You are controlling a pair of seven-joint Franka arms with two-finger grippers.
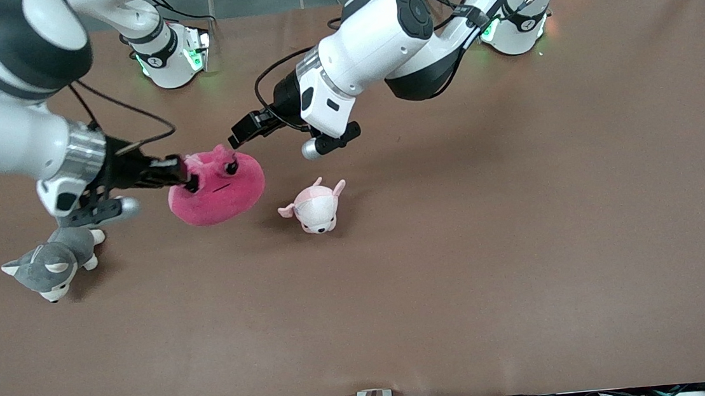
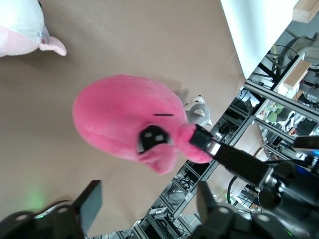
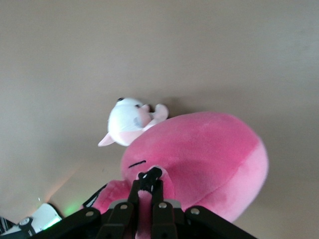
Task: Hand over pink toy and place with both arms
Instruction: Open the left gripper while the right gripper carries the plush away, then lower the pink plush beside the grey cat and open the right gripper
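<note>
right gripper (image 1: 188, 182) — jaws clamped on a fold of the pink toy (image 1: 217, 187), held off the desk (image 1: 459, 246) toward the right arm's end, beside the small pale pink plush (image 1: 315, 209). left gripper (image 1: 243, 131) — jaws wide apart, beside the toy's top, not touching it.

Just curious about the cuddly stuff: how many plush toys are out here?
3. The pink toy hangs in the right gripper; the pale plush lies beside it; the grey dog lies at the right arm's end.
</note>
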